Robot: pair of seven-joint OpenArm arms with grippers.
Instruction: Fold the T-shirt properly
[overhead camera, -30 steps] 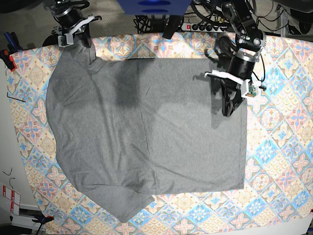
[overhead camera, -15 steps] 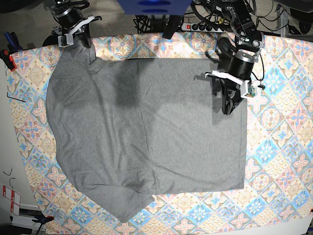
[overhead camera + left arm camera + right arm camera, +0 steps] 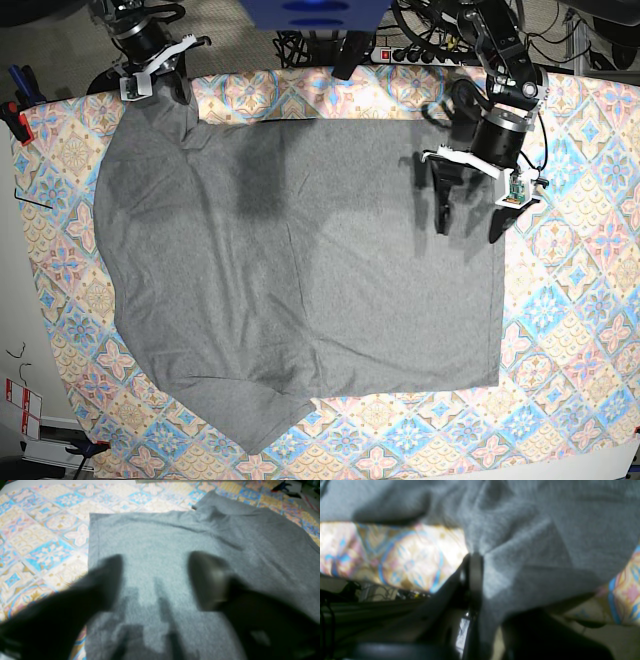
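The grey T-shirt [image 3: 300,270] lies spread flat on the patterned tablecloth [image 3: 570,300], with a straight edge on the right and a sleeve point at the bottom. My left gripper [image 3: 470,222] is open and empty well above the shirt's upper right part, one finger near that edge. In the left wrist view its dark fingers [image 3: 107,580] stand wide apart over the grey cloth [image 3: 160,542]. My right gripper [image 3: 165,85] is at the table's far left corner, shut on a bunched corner of the shirt. The right wrist view shows it [image 3: 475,565] pinching grey fabric [image 3: 520,530].
A blue block [image 3: 315,12] and a power strip [image 3: 415,55] with cables sit beyond the table's far edge. Clamps [image 3: 15,115] hold the cloth at the left side. The tablecloth shows around the shirt on the right and at the bottom.
My left gripper has opened: its fingers, together above the shirt before, now stand wide apart. The right arm and the shirt have barely moved.
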